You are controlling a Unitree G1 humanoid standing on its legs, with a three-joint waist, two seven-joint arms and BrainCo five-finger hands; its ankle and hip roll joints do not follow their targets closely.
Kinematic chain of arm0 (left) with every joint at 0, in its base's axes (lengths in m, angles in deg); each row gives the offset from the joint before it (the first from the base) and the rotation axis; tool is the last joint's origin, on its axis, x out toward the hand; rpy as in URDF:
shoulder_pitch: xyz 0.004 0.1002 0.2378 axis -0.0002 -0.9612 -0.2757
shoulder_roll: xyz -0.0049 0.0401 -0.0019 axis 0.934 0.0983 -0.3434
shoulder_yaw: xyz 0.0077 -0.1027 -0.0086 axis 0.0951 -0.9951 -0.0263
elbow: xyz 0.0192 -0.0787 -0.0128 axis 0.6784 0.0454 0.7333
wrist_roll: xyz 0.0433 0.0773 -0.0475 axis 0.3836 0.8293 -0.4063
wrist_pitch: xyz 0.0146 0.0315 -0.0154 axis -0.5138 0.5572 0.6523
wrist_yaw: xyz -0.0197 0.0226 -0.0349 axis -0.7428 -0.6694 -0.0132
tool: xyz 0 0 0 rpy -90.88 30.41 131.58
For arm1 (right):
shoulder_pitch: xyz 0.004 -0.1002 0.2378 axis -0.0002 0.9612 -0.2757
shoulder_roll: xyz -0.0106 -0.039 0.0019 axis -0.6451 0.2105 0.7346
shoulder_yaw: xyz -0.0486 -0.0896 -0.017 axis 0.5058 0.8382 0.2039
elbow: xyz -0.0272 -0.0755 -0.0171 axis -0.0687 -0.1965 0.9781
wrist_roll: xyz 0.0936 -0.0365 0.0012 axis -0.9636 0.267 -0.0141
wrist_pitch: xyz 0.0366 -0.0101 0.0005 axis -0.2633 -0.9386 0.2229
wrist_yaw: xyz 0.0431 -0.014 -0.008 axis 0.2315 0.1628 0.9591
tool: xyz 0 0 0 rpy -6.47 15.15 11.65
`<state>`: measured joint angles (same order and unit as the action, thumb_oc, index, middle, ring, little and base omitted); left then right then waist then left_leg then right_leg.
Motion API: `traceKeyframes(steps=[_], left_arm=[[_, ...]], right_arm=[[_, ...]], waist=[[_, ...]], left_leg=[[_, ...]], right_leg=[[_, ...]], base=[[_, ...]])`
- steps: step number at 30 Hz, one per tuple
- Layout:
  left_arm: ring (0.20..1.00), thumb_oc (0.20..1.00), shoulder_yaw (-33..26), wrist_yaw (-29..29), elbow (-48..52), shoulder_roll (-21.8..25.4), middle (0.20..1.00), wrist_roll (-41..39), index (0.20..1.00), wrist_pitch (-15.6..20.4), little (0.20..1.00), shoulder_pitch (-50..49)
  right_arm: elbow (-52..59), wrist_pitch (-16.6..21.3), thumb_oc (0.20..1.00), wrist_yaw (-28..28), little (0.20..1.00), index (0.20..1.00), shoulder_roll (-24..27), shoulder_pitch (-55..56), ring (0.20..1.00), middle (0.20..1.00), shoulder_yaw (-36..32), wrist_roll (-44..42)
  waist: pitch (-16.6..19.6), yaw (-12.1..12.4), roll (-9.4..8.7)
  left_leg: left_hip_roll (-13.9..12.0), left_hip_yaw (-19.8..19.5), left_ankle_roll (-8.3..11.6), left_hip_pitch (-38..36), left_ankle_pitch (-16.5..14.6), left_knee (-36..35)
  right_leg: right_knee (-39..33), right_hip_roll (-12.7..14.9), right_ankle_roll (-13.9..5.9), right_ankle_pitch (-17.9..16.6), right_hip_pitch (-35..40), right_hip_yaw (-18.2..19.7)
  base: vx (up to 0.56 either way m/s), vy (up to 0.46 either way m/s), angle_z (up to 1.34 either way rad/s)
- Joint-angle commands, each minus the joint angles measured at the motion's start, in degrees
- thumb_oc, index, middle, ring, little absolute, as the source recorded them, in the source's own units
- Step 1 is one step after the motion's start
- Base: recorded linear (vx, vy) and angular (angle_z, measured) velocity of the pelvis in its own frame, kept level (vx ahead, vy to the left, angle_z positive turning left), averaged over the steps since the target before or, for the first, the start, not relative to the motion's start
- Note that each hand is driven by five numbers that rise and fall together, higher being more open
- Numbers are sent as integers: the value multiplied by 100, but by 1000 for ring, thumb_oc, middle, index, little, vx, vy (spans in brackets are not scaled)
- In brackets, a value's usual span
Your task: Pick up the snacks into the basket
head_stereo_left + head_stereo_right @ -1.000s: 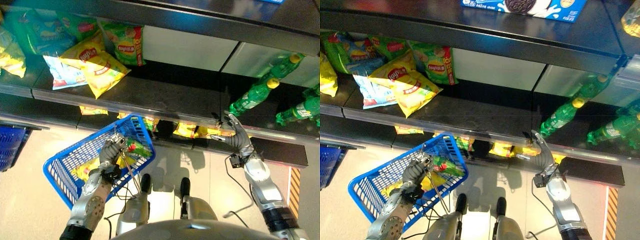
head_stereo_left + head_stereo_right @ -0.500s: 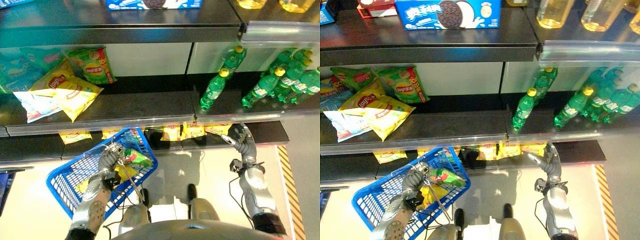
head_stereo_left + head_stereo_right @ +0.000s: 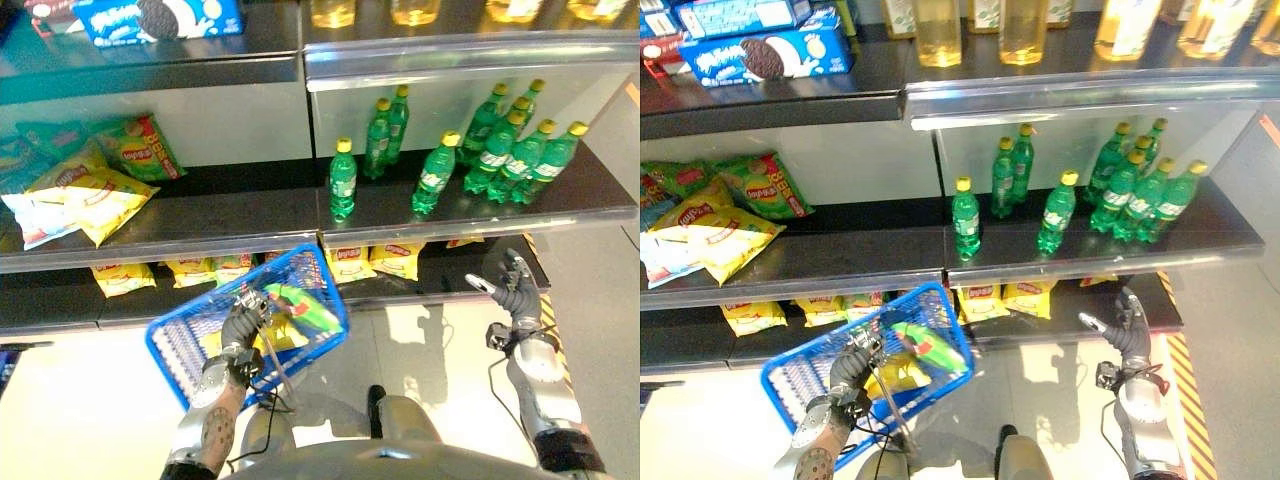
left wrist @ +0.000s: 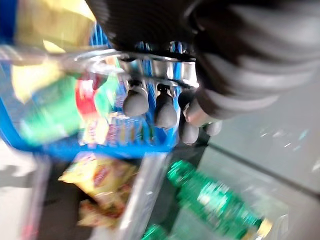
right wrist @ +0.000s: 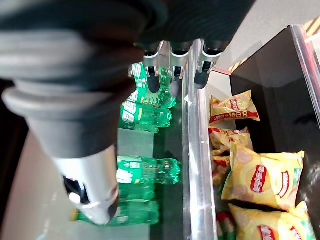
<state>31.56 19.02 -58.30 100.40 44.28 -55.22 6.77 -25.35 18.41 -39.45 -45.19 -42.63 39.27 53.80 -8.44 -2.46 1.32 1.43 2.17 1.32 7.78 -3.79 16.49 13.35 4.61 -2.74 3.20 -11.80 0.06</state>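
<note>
Facing a dark store shelving unit with three visible levels. On the middle shelf, at the robot's left, a heap of yellow and green chip bags; further right, a cluster of green soda bottles with yellow caps, upright, plus one lone green bottle standing apart near the shelf edge. On the top shelf, a blue cookie box at the left and pale yellow drink bottles to its right. On the bottom shelf, a row of small yellow snack bags, partly hidden behind the basket. In front of that bottom shelf, above the pale floor, a blue wire basket, tilted, hanging by its metal handle. Inside the basket, a green snack bag lying near the far rim and yellow snack bags beneath it. Left hand curled tight around the basket handle, dark fingertips wrapped under the bar in the left wrist view. Right hand raised beside the right end of the bottom shelf, touching nothing, fingers straight and relaxed, thumb spread apart, palm empty.
</note>
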Motion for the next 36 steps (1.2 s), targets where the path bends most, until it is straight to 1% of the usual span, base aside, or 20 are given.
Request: traceKeyframes(steps=[1,3,5,8,10,11,12,13,14,16,17,18,19,20,21,28,29,30,35,36], left_arm=[[200,200,-97,-399,1236,338,200,132,200,646,200,355],[200,200,-112,-412,1275,336,200,169,200,654,200,314],[200,200,-129,-401,1302,335,200,168,200,651,200,287],[200,200,-239,-357,1384,372,200,194,200,669,200,208],[200,200,-250,-356,1385,343,200,183,200,656,200,175],[200,200,-290,-358,1393,333,200,207,200,650,200,147],[200,200,-389,-309,1466,422,200,219,200,666,200,186],[200,200,-393,-308,1466,422,200,219,200,665,200,191],[200,200,-359,-264,1428,490,200,286,200,686,200,249],[200,200,-321,-238,1370,529,200,329,200,696,200,323],[200,200,-303,-228,1356,537,200,356,200,728,200,349],[200,200,-308,-229,1379,525,200,341,200,738,200,355],[200,200,-308,-229,1379,525,200,341,200,738,200,355],[200,200,-301,-236,1375,505,200,333,200,725,200,351],[200,200,-298,-262,1412,475,200,345,200,727,200,318],[200,200,-260,-318,1466,414,200,353,200,732,200,193],[200,200,-235,-315,1475,423,200,362,200,727,200,203],[200,200,-221,-292,1528,448,200,396,200,755,200,241],[200,200,-128,-210,1584,476,200,359,200,782,200,324],[200,200,11,-214,1588,543,200,379,200,748,200,375]], right_arm=[[230,258,1000,140,1000,1000,-15,-401,1000,1000,10,148],[215,256,1000,180,1000,1000,-40,-391,1000,1000,15,186],[194,275,1000,197,1000,1000,-58,-401,1000,1000,49,198],[267,275,1000,371,1000,1000,-81,-412,1000,1000,223,242],[284,277,1000,416,1000,1000,-104,-394,1000,1000,238,223],[304,286,1000,445,1000,1000,-132,-391,1000,1000,259,231],[434,291,1000,479,1000,1000,-152,-511,1000,1000,331,202],[435,289,1000,480,1000,1000,-152,-517,1000,1000,330,201],[460,295,1000,588,1000,1000,-176,-596,1000,1000,424,77],[473,291,1000,583,1000,1000,-180,-611,1000,1000,434,111],[514,274,1000,619,1000,1000,-206,-574,1000,1000,387,112],[536,278,1000,631,1000,1000,-225,-557,1000,1000,354,92],[536,278,1000,631,1000,1000,-225,-556,1000,1000,354,92],[650,285,1000,662,1000,1000,-231,-451,1000,1000,287,7],[695,293,1000,698,1000,1000,-239,-427,1000,1000,295,-45],[802,287,1000,749,1000,1000,-177,-330,1000,1000,239,-186],[771,290,1000,688,1000,1000,-156,-326,1000,1000,230,-152],[737,318,1000,601,1000,1000,-72,-436,1000,1000,226,-124],[667,344,1000,438,1000,1000,107,-756,1000,1000,252,-135],[563,341,1000,262,1000,1000,208,-987,1000,1000,220,-195]], waist=[[190,113,-83],[210,85,-16],[216,72,11],[159,140,-96],[174,153,-111],[163,187,-137],[-27,245,-97],[-22,250,-109],[-222,222,-82],[-277,192,-65],[-239,184,-57],[-204,218,-50],[-207,215,-47],[-158,213,-138],[-128,221,-163],[36,227,-125],[42,215,-130],[-76,238,-129],[-259,296,-109],[-309,270,-84]], left_leg=[[344,-75,-181,-246,-288,-473],[539,-143,-268,-349,-245,-664],[505,-101,-286,-450,-200,-854],[559,-339,-295,-462,-72,-1068],[519,-309,-291,-501,-30,-1159],[497,-312,-300,-522,-6,-1203],[484,-346,-383,-532,-12,-1253],[495,-336,-386,-516,-10,-1251],[444,-301,-421,-549,33,-1297],[433,-375,-428,-536,60,-1277],[429,-542,-394,-583,70,-1352],[401,-623,-353,-618,86,-1449],[399,-626,-353,-623,86,-1451],[446,-713,-277,-624,47,-1391],[425,-704,-242,-618,41,-1389],[217,-748,-68,-641,121,-1576],[214,-780,-33,-588,87,-1468],[291,-854,31,-368,3,-1003],[361,-1166,82,-39,8,-786],[144,-992,138,186,176,-970]], right_leg=[[-1120,-171,-311,-71,841,8],[-1125,-255,-290,-53,874,-106],[-1101,-302,-292,-7,886,-184],[-931,-343,-269,52,811,-258],[-899,-344,-275,75,819,-297],[-705,-333,-303,92,754,-349],[186,-268,-415,41,246,-424],[250,-255,-418,70,199,-412],[897,-126,-647,-93,-141,-497],[1200,-174,-673,-61,-263,-380],[802,-236,-568,126,-229,-172],[382,-170,-533,95,-123,-167],[374,-172,-532,92,-115,-170],[-441,-104,-514,-52,88,-91],[-589,-103,-506,-48,186,-57],[-820,-157,-400,-21,461,-193],[-864,-159,-380,1,506,-199],[-921,-132,-347,5,567,-302],[-847,-156,-293,30,467,-312],[-791,-118,-351,51,367,-355]], base=[[48,-178,31],[57,-71,47],[41,-29,25],[41,-32,14],[50,-19,1],[-56,50,3],[-61,51,-1],[-141,114,-8],[-68,61,-24],[2,15,-14],[105,-78,18],[105,-78,41],[133,-130,50],[134,-114,39],[161,-143,24],[76,-131,22],[28,-201,21],[9,-148,25],[-63,-47,41],[-73,45,9]])
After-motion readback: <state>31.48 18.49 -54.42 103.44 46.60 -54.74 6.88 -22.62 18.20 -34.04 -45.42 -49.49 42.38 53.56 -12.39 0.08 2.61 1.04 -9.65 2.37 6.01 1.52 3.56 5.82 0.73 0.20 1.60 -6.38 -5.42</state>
